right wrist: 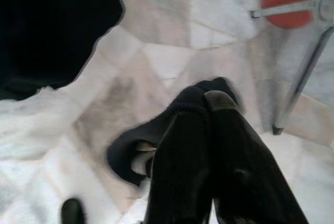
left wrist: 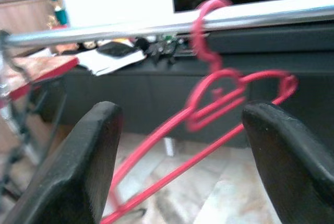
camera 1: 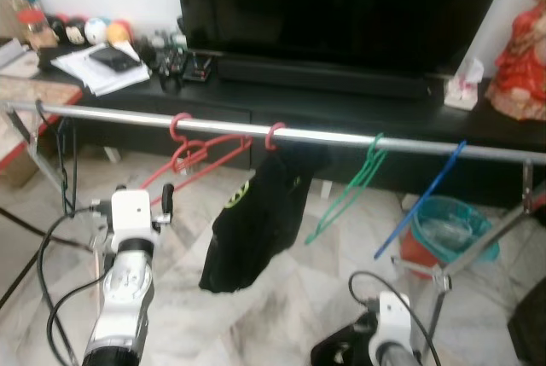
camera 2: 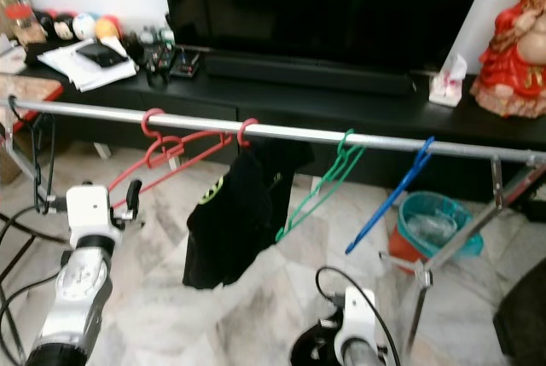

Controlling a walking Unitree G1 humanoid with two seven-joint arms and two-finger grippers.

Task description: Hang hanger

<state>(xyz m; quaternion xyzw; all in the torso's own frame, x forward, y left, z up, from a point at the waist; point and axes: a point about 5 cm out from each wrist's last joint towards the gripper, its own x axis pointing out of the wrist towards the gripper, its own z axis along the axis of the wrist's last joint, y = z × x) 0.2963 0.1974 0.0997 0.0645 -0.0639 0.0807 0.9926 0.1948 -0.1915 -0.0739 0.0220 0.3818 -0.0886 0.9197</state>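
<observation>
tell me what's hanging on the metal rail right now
On the metal rail: a bare red hanger, a second red hook carrying a black garment that hides the hanger's body, a green hanger and a blue hanger.

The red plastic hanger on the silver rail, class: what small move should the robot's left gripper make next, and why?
Probably ease the left gripper back and down, away from the rail. The red plastic hanger already has its hook over the silver metal rail, hanging tilted, and the gripper's black fingers stand open with the hanger untouched between them, so nothing is left to hold. The right gripper hangs shut above the floor.
</observation>
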